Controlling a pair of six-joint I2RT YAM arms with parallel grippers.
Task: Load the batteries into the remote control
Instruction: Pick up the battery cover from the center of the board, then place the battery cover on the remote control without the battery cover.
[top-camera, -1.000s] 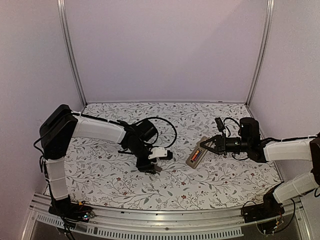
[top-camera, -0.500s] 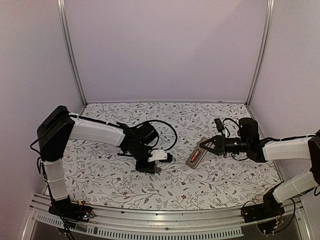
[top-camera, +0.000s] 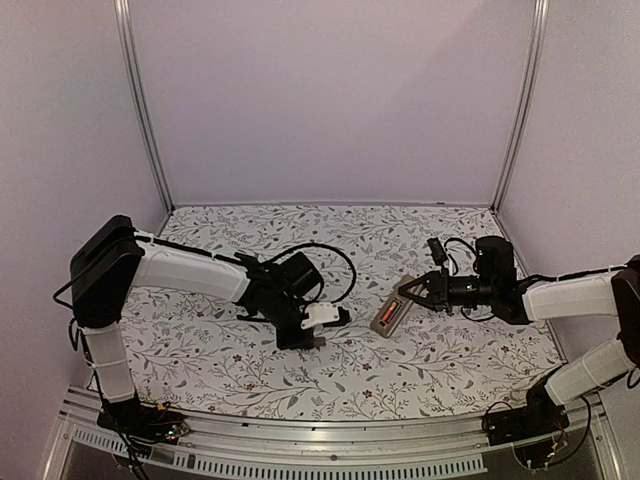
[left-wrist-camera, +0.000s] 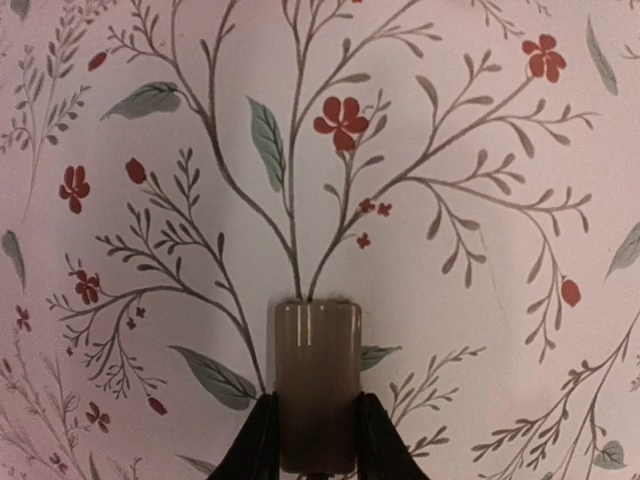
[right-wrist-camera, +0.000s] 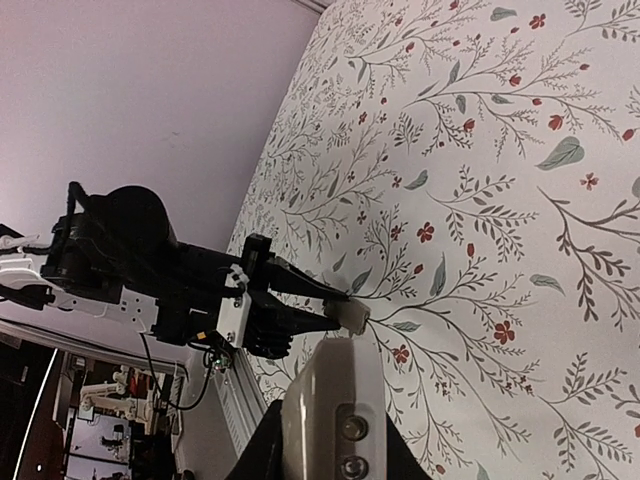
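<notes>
Left wrist view showed the left gripper (left-wrist-camera: 318, 420) pinching a small grey cover plate (left-wrist-camera: 318, 355) by its long edges, the plate jutting ahead of the fingertips over the flowered table (left-wrist-camera: 480, 150). The right gripper (right-wrist-camera: 325, 440) was clamped on the remote control (right-wrist-camera: 335, 385), with an orange battery (top-camera: 393, 309) in its recess just past the fingertips.

ROOM: you had an open lane of table (top-camera: 356, 346) between the left gripper (top-camera: 317, 339), clamping the cover plate (left-wrist-camera: 318, 385), and the remote control (top-camera: 390, 316) | BLOCKS: right gripper (top-camera: 407, 294) clasped the remote's far end; cable loop (top-camera: 322, 246) arched behind the left wrist
</notes>
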